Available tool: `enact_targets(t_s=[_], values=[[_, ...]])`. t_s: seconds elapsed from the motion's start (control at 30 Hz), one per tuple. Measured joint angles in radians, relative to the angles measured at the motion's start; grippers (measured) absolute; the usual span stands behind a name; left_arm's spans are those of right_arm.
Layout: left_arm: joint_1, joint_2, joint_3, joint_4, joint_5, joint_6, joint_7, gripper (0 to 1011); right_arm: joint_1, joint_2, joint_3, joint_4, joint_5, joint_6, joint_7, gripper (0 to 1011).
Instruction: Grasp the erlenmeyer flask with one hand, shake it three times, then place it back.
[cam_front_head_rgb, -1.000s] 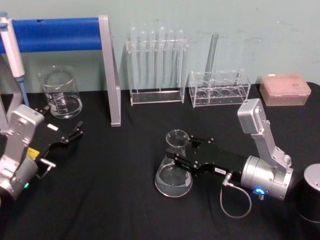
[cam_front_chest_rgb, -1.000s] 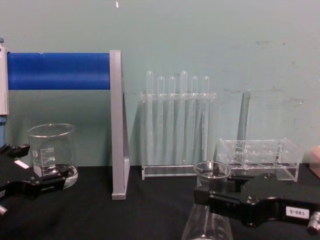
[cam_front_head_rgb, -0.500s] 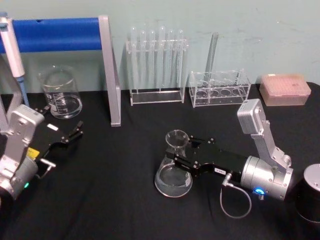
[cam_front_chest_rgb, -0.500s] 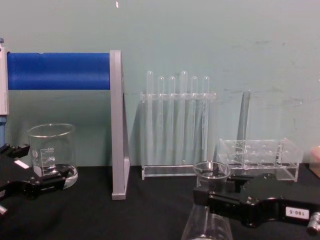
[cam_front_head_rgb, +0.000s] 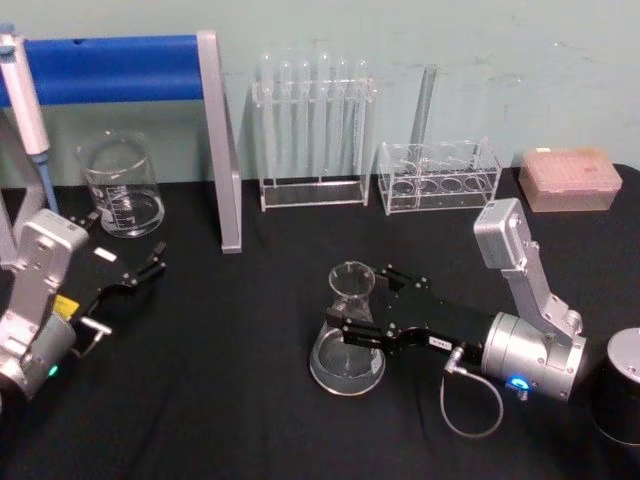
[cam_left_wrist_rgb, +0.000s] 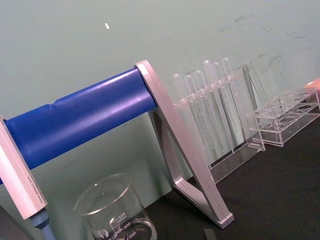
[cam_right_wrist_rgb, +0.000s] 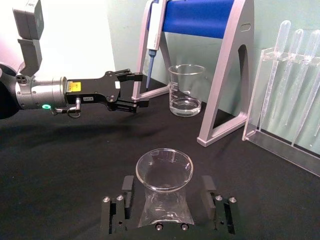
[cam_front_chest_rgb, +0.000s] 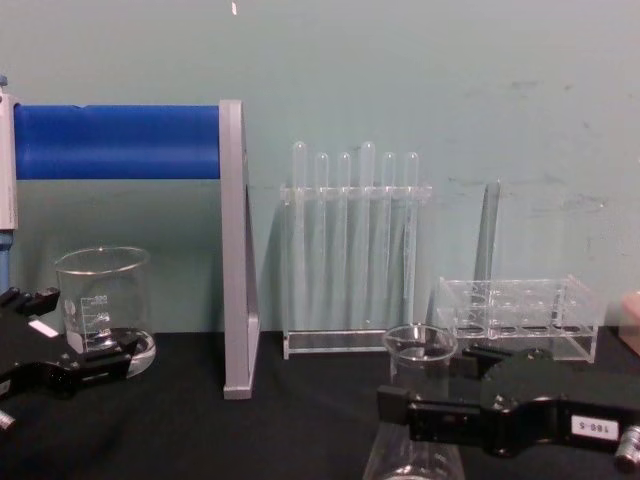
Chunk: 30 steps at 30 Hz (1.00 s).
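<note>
Right tool open, jaws straddling neck of clear glass conical flask on black counter; left tool parked, open.

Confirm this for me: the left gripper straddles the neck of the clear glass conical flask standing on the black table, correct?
Not the left. The head view shows the right gripper, open, straddling the neck of the clear glass conical flask standing on the black table. The left gripper sits apart near the table's left edge.
</note>
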Motion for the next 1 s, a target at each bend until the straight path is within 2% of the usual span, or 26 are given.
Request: enact_targets(t_s=[0.23,0.7,1.0], values=[[0.0,0.0,0.0,0.0,0.0,0.0,0.0,1001,0.0,0.0,0.0,0.0,0.0,0.0,0.0,1003],[0.0,0.0,0.0,0.0,0.0,0.0,0.0,1001,0.0,0.0,0.0,0.0,0.0,-0.001,0.0,1002],[0.0,0.0,0.0,0.0,0.0,0.0,0.0,1001,-0.004,0.019,0.002,-0.008,0.008,-0.011,0.02,1003]])
